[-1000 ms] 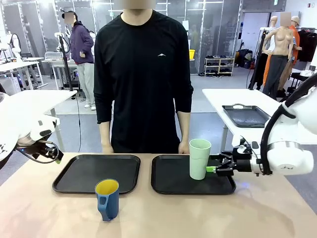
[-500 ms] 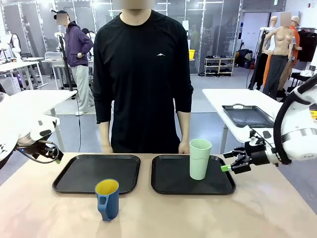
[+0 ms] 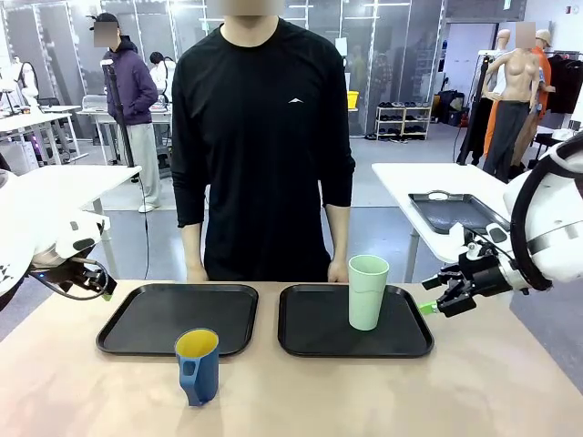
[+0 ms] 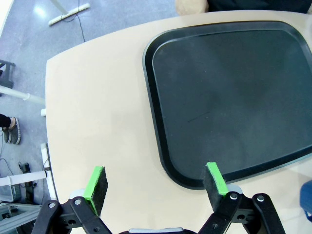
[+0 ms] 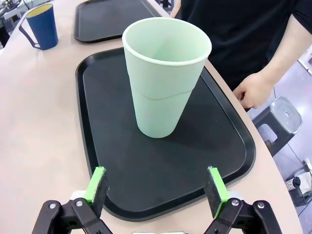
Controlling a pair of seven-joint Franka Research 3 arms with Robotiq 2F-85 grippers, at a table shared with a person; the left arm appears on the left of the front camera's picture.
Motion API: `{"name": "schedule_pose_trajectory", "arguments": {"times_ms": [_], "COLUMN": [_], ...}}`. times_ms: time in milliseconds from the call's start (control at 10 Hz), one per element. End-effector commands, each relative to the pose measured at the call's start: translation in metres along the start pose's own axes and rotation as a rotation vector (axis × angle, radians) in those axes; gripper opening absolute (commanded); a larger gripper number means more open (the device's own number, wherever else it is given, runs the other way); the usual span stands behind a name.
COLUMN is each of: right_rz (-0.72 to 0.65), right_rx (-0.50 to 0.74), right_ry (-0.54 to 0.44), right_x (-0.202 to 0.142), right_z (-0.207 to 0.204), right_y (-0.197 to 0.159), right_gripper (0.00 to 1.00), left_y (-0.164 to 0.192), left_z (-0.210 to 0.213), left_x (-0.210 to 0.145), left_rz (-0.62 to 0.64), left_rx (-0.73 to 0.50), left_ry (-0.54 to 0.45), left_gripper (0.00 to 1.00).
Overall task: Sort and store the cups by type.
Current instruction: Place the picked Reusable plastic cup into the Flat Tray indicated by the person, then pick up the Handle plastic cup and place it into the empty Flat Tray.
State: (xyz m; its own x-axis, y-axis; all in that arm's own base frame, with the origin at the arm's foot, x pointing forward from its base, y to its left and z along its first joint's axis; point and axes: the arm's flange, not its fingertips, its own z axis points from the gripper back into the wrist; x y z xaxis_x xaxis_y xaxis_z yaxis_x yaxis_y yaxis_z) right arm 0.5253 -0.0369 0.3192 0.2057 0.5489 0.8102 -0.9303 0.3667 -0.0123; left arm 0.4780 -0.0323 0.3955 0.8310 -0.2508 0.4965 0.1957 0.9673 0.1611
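Note:
A tall pale mint-green tumbler (image 3: 367,291) (image 5: 163,84) stands upright on the right black tray (image 3: 310,337) (image 5: 107,141). A dark blue mug with yellow inside and a handle (image 3: 198,365) (image 5: 41,26) stands on the table in front of the left black tray (image 3: 155,319) (image 4: 229,97). My right gripper (image 3: 434,301) (image 5: 156,190) is open and empty, hanging just off the right tray's right edge, apart from the tumbler. My left gripper (image 3: 103,289) (image 4: 156,183) is open and empty at the table's left edge, above the left tray's corner.
A person in black stands at the far side, hands (image 3: 339,271) (image 5: 251,92) resting at the table edge behind the trays. A white side table with another dark tray (image 3: 451,211) stands at the back right. Bare tabletop (image 3: 364,401) lies along the front.
My right gripper has drawn back to the right, away from the tumbler and off the right tray. The tumbler, mug and left arm have not moved.

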Motion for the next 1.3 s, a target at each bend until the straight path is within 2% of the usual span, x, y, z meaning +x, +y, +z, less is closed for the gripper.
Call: {"name": "schedule_pose_trajectory", "arguments": {"times_ms": [0, 700, 800, 900, 1000, 1200], "right_rz": [0.01, 0.01, -0.006, 0.106, 0.212, 0.323], "right_rx": [-0.005, -0.005, 0.002, 0.027, -0.026, 0.013], "right_ry": [-0.029, -0.029, -0.004, 0.074, 0.221, 0.419], "right_x": [-0.003, -0.003, -0.002, 0.01, 0.025, 0.045], "right_z": [-0.004, -0.004, -0.001, 0.016, 0.04, 0.077], "right_y": [-0.004, -0.004, -0.001, 0.019, 0.038, 0.069], "right_gripper": [1.0, 1.0, 1.0, 1.0, 1.0, 1.0], "left_y": [0.0, 0.0, 0.0, 0.0, 0.0, 0.0], "left_z": [0.002, 0.002, 0.002, 0.002, 0.002, 0.002], "left_x": [0.0, 0.0, 0.0, 0.0, 0.0, 0.0], "left_rz": [0.001, 0.001, 0.001, 0.001, 0.001, 0.001], "left_rx": [0.002, 0.002, 0.002, 0.002, 0.002, 0.002], "left_ry": [-0.004, -0.004, -0.004, -0.004, -0.004, -0.004], "left_gripper": [1.0, 1.0, 1.0, 1.0, 1.0, 1.0]}}
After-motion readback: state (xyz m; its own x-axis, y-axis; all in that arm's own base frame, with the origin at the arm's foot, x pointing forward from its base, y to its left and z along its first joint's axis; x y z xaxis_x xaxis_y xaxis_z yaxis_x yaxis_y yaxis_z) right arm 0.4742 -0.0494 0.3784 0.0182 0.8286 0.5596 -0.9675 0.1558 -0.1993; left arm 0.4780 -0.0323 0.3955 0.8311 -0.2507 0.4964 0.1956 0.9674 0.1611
